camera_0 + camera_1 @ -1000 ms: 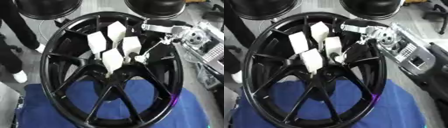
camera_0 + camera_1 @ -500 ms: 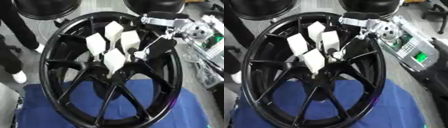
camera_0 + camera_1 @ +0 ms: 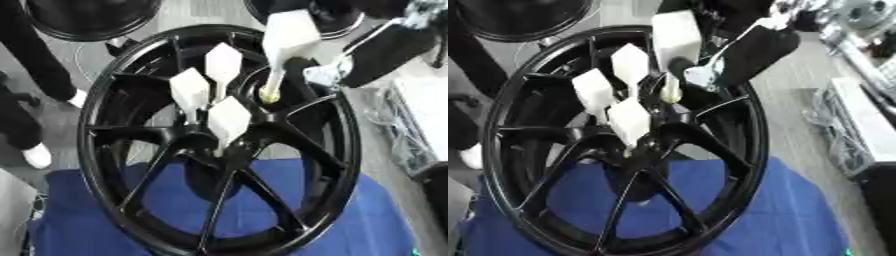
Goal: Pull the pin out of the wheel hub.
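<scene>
We see a black wheel hub [image 3: 219,150] lying on a blue cloth [image 3: 367,220]. Our right hand [image 3: 385,47] grasps one white pin [image 3: 289,37], lifted clear above the hub. It looks light and rigid; its broad head suits gripping.

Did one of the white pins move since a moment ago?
Yes. One white pin has come up out of the hub, away from the three white pins near it, and now hangs over the wheel by the right robot hand.

Right hand [image 3: 385,47] holds white pin [image 3: 289,37] above wheel hub [image 3: 219,145].
</scene>
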Motion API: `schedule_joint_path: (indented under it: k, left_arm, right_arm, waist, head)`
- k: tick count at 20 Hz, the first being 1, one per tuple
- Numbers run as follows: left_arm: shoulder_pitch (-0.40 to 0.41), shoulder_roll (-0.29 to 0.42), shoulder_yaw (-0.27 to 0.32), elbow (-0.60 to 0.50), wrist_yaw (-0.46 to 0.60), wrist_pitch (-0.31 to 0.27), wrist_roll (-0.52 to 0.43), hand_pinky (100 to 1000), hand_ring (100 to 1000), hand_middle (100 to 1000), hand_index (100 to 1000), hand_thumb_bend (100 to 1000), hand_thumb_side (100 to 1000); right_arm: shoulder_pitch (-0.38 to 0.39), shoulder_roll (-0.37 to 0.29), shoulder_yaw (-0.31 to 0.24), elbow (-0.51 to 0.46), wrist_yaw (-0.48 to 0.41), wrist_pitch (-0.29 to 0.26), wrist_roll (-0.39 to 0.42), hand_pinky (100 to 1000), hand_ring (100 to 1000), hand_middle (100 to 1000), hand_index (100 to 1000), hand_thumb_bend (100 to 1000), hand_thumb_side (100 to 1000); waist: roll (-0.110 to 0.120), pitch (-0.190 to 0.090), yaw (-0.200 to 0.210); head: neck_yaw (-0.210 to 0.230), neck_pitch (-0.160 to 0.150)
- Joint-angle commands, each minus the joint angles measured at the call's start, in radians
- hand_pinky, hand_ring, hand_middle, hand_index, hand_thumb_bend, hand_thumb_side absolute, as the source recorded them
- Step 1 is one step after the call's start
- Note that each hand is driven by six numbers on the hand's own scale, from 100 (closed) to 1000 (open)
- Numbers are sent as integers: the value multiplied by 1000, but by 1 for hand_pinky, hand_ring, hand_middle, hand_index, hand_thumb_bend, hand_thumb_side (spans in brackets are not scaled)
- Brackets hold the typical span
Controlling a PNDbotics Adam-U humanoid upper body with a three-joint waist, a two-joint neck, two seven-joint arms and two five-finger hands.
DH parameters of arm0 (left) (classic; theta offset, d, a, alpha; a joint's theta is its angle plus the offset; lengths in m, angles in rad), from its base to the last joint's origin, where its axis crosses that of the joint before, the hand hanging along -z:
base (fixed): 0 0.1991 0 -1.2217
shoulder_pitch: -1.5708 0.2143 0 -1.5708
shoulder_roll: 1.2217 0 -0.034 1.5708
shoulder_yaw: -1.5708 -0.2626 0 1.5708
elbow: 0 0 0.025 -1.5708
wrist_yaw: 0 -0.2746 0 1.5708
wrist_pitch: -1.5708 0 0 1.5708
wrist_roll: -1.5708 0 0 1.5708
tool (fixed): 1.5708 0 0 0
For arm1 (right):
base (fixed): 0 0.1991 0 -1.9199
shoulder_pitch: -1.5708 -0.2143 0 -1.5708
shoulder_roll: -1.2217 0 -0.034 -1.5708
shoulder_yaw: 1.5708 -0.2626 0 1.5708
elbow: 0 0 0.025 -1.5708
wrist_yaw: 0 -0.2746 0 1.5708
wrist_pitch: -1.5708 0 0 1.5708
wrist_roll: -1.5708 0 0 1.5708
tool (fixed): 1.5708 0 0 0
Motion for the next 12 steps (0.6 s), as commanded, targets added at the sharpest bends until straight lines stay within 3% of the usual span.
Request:
schedule_joint_path:
  k: [1,7,12]
  left_arm:
    - [-2,28,13,-15,0,-4,3,911,774,769,795,212,774]
    - [8,25,35,-23,-2,-12,25,911,773,770,796,216,768]
    - [4,17,42,-34,-6,-16,36,909,773,771,796,216,763]
  right_arm:
    - [47,-90,-116,-28,-71,1,-92,667,558,369,496,100,100]
    - [360,-242,-388,4,-207,10,-434,661,561,378,502,100,100]
    - [621,-249,-550,146,-217,-26,-658,666,569,393,514,100,100]
  waist:
    - [6,-27,-7]
    - [15,-26,-21]
    - [27,-22,-28]
  head:
    - [16,0]
    - [45,-9]
    - [68,-18]
